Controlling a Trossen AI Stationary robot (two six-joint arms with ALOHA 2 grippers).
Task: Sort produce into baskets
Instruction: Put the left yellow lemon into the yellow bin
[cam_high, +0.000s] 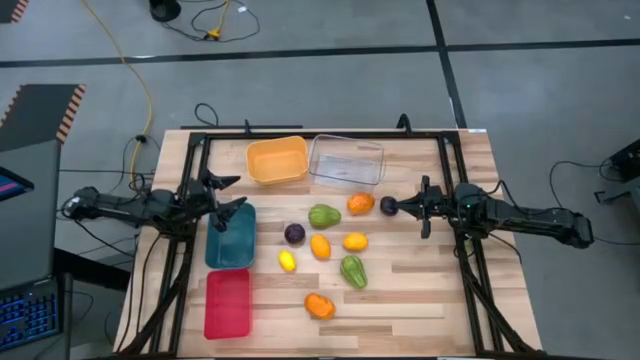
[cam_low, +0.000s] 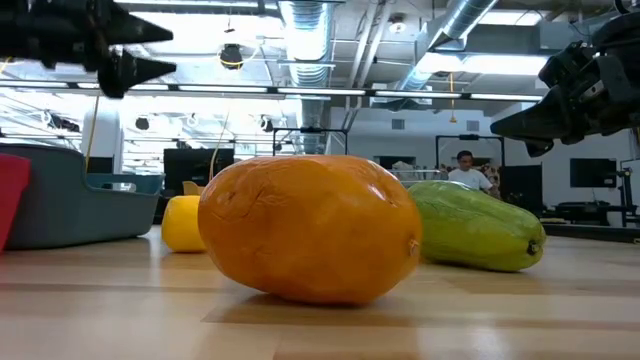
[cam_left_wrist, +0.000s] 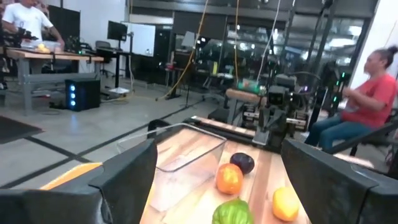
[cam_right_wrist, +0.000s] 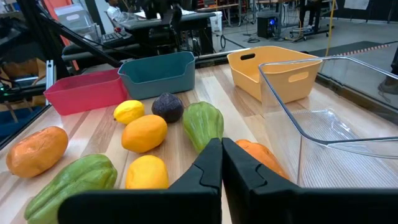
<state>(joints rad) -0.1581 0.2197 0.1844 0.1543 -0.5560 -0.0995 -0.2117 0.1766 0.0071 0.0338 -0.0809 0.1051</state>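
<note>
Several produce pieces lie on the table's middle: a purple one (cam_high: 295, 233), green ones (cam_high: 323, 215) (cam_high: 353, 271), orange and yellow ones (cam_high: 360, 204) (cam_high: 320, 246) (cam_high: 355, 241) (cam_high: 287, 261) (cam_high: 320, 305). Another dark purple piece (cam_left_wrist: 242, 163) lies beside the far orange one, under my right gripper's tips. The orange basket (cam_high: 277, 160) and clear basket (cam_high: 346, 160) stand at the far edge, the teal basket (cam_high: 230, 237) and red basket (cam_high: 227, 303) at the left. My left gripper (cam_high: 232, 195) is open above the teal basket's far end. My right gripper (cam_right_wrist: 221, 155) is shut, empty and raised (cam_low: 520, 122).
Dark frame rails (cam_high: 460, 250) run along the table's left, right and far sides. A large orange piece (cam_low: 310, 228) and a green one (cam_low: 480, 228) lie close to the low camera. People show in the room beyond the table.
</note>
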